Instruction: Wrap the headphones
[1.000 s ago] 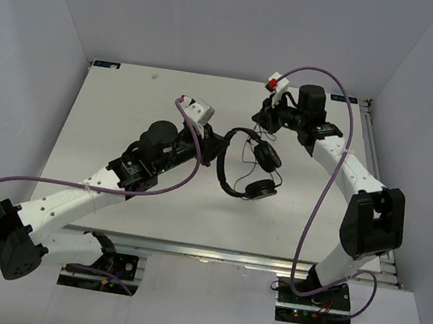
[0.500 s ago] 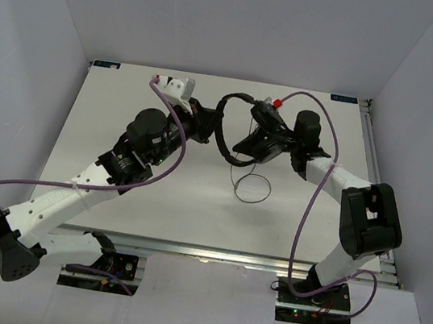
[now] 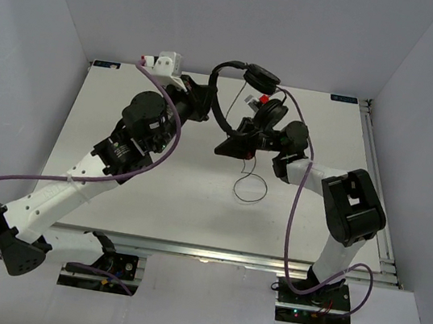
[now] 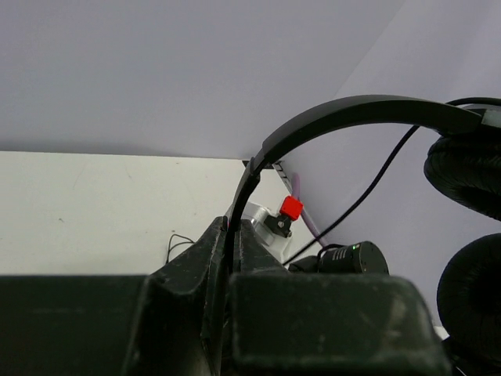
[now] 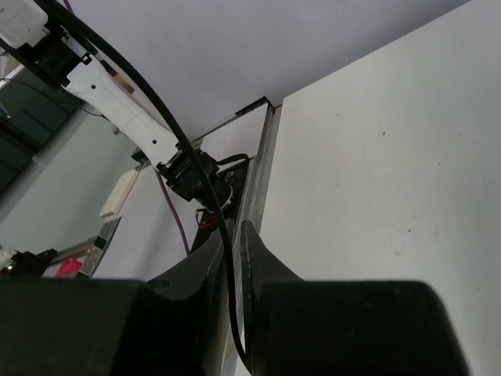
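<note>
Item: black headphones [image 3: 260, 77], held aloft above the far middle of the tabletop [image 3: 155, 193], ear cups to the right. Left pincer [image 4: 232, 235]: pressed shut on the headband. Right pincer [image 5: 232, 243]: fingers nearly together, cord [image 5: 226, 251] threaded through the slit; whether it is clamped or loose, cannot tell. Cord slack looped on the tabletop below.

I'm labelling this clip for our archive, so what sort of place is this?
Probably a lab robot test cell, not a home or shop: a left arm and a right arm are bolted to a white table, boxed in by plain pale walls, handling headphones.
</note>
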Controlling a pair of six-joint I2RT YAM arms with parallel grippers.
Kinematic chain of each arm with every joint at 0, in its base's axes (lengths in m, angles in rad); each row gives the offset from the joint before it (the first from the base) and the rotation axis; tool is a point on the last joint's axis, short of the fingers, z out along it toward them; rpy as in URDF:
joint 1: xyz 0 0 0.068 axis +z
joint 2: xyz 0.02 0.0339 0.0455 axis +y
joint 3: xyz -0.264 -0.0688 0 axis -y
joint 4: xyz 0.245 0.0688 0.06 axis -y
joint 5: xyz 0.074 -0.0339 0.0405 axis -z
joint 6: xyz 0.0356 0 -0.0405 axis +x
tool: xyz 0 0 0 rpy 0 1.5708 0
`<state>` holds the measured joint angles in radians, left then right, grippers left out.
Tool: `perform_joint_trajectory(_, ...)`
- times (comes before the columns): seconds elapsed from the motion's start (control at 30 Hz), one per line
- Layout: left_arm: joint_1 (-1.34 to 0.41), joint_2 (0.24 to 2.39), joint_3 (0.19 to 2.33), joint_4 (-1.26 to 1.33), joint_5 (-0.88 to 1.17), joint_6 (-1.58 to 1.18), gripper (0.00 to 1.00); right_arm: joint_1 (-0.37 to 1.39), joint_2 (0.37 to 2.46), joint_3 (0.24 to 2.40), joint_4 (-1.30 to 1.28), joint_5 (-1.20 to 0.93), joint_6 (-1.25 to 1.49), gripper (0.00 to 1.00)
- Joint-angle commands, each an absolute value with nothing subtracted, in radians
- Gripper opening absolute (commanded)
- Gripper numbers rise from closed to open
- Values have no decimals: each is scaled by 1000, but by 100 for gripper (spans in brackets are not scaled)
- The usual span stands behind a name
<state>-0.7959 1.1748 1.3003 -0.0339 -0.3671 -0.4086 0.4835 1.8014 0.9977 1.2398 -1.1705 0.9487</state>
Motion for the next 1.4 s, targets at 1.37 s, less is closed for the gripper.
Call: perform_joint_trajectory(1.37, -173, 1377, 1444, -279, -349, -266, 0, 712, 1200, 1188, -360, -465, -575, 8)
